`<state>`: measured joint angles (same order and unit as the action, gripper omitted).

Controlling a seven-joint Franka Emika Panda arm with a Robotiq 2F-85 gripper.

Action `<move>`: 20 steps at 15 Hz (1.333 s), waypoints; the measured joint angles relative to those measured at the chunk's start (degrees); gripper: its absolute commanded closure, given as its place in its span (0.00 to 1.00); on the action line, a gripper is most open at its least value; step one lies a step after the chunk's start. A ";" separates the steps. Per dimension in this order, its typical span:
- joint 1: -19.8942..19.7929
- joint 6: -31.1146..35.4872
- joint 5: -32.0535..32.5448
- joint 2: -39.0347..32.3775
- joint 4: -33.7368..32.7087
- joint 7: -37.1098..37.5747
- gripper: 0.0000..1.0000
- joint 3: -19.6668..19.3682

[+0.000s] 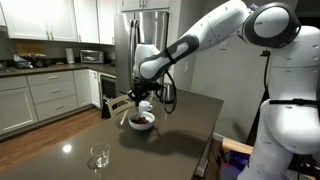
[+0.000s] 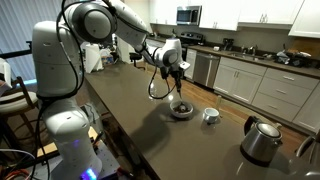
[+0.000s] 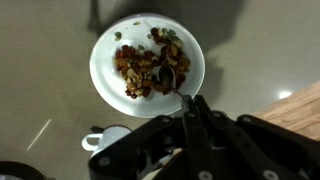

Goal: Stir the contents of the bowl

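Observation:
The small white bowl (image 3: 145, 62) sits on the dark countertop and also shows in both exterior views (image 1: 141, 121) (image 2: 181, 109). Its contents (image 3: 148, 62) are reddish-brown and dark chunks piled in the middle. My gripper (image 3: 192, 108) hangs directly above the bowl, shut on a spoon (image 3: 170, 78) whose dark metal bowl end dips into the chunks. In an exterior view the gripper (image 1: 139, 103) stands just over the bowl; it also shows in the other exterior view (image 2: 176, 77).
A smaller white cup (image 3: 108, 142) stands close beside the bowl (image 2: 210, 115). A clear drinking glass (image 1: 99, 157) is near the counter's front. A metal kettle (image 2: 260, 140) sits further along. The counter edge shows (image 3: 295, 105).

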<state>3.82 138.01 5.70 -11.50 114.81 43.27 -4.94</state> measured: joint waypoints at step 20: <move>-0.78 2.80 0.05 1.06 -1.32 9.82 0.96 -2.76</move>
<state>3.04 140.81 5.76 -10.44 113.49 53.09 -7.70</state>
